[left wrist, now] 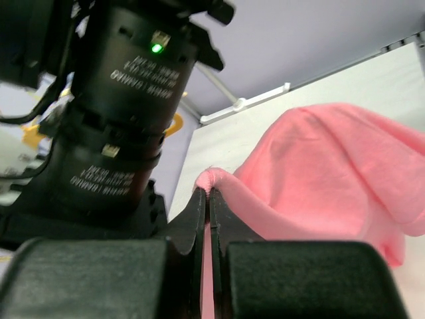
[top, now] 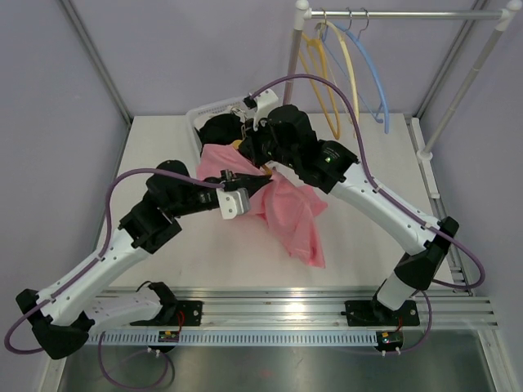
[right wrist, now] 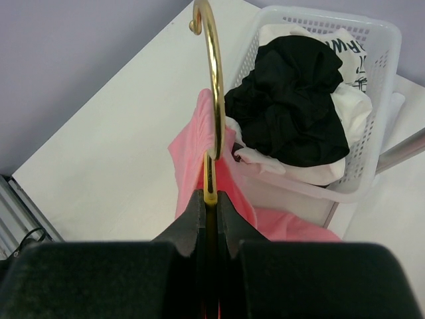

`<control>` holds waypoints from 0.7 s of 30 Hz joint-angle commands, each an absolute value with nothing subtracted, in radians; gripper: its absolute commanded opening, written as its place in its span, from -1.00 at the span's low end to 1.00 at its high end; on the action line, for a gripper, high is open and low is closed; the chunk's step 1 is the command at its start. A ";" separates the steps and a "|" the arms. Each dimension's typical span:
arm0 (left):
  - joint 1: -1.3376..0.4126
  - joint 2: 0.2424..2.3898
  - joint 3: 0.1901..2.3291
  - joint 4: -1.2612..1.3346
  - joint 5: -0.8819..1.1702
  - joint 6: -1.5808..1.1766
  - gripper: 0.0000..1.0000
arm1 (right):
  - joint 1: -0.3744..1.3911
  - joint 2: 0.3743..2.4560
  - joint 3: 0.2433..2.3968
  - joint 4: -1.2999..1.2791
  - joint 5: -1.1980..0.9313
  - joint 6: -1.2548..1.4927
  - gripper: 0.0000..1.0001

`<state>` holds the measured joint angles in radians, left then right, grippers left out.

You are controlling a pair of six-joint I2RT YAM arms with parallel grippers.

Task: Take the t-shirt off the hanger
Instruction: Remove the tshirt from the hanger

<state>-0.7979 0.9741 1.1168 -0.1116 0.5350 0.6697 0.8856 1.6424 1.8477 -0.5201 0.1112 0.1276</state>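
Most of the hanger [right wrist: 212, 100] hidden, basket [right wrist: 382, 100] whole
Centre of the overhead view: the right arm [top: 327, 163] covers the hanger, leaving only small yellow parts of it showing beside the t-shirt [top: 294, 220]. Right wrist view: below its hook the hanger disappears between the fingers of the right gripper [right wrist: 210, 199], lower centre; the basket lies wholly in view, upper right.

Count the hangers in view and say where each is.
4. Three hang on the rail at far right: orange hanger, pale yellow hanger, blue hanger. The fourth, the gold hanger, is clamped in the right pincer. More may be hidden.
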 commanded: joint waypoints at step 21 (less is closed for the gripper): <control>-1.032 0.813 0.988 -0.124 0.485 0.635 -0.22 | 0.885 1.617 1.850 -0.402 0.143 0.121 -1.00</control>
